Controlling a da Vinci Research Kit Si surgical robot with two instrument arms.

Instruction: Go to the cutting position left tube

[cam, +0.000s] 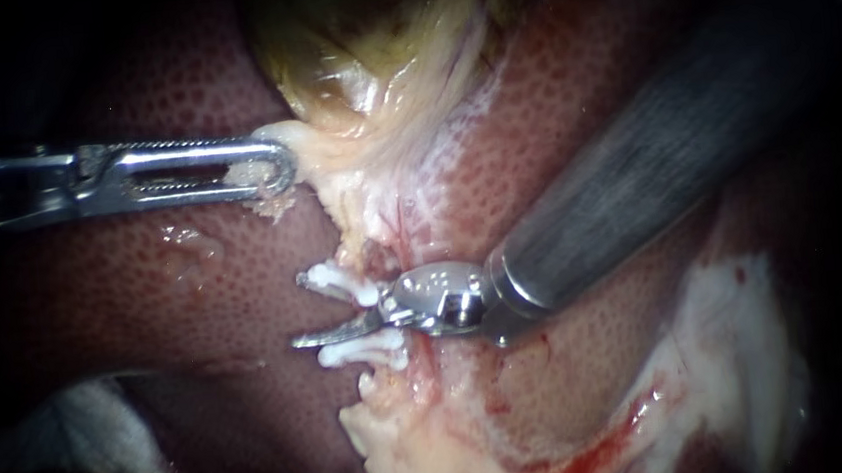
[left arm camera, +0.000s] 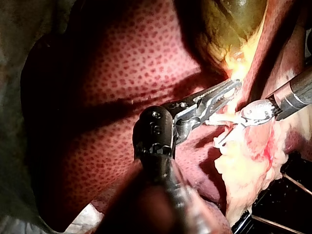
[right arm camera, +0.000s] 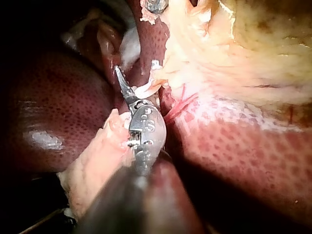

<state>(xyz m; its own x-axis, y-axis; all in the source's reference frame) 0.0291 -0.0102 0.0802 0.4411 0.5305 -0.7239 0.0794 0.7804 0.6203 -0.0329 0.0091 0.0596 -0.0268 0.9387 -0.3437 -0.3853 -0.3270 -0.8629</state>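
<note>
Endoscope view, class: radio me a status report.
Left instrument jaws shut on gallbladder. Right instrument tip between upper clip and lower clip; tube there hidden behind it. Nothing else in the way.

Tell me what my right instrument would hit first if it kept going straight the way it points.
The right instrument points between the upper clip and lower clip; past its tip lies only the liver, which it would probably meet first, though depth is unclear.
</note>
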